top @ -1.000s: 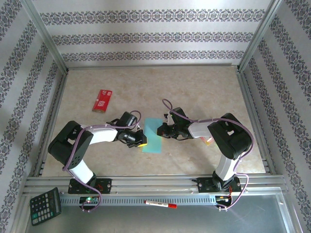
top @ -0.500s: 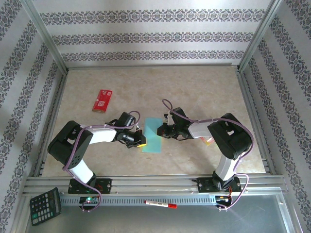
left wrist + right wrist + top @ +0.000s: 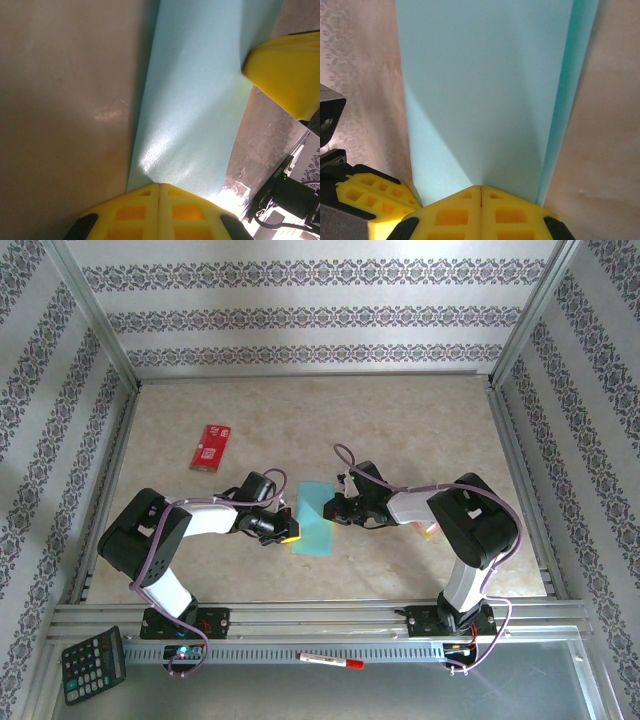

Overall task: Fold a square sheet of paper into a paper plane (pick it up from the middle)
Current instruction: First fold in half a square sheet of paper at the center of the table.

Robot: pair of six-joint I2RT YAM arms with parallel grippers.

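The square sheet of paper (image 3: 313, 519) lies on the table as a narrow light teal strip, folded lengthwise, between the two arms. My left gripper (image 3: 293, 531) is shut at its left long edge. In the left wrist view the paper (image 3: 195, 100) rises in a small ridge into the closed yellow tips (image 3: 159, 186). My right gripper (image 3: 328, 508) is shut at the opposite edge. In the right wrist view the paper (image 3: 480, 90) runs into the closed tips (image 3: 481, 189), and two layers show along its right side. No paper plane shape is visible.
A red packet (image 3: 211, 446) lies at the back left of the table. A small pink-and-yellow packet (image 3: 430, 530) peeks out by the right arm. A calculator (image 3: 93, 667) and a marker pen (image 3: 329, 660) sit on the metal rail in front. Aluminium frame posts border the table.
The left gripper's jaws have closed the last bit at the paper's left edge. The arms and the paper have otherwise kept their places.
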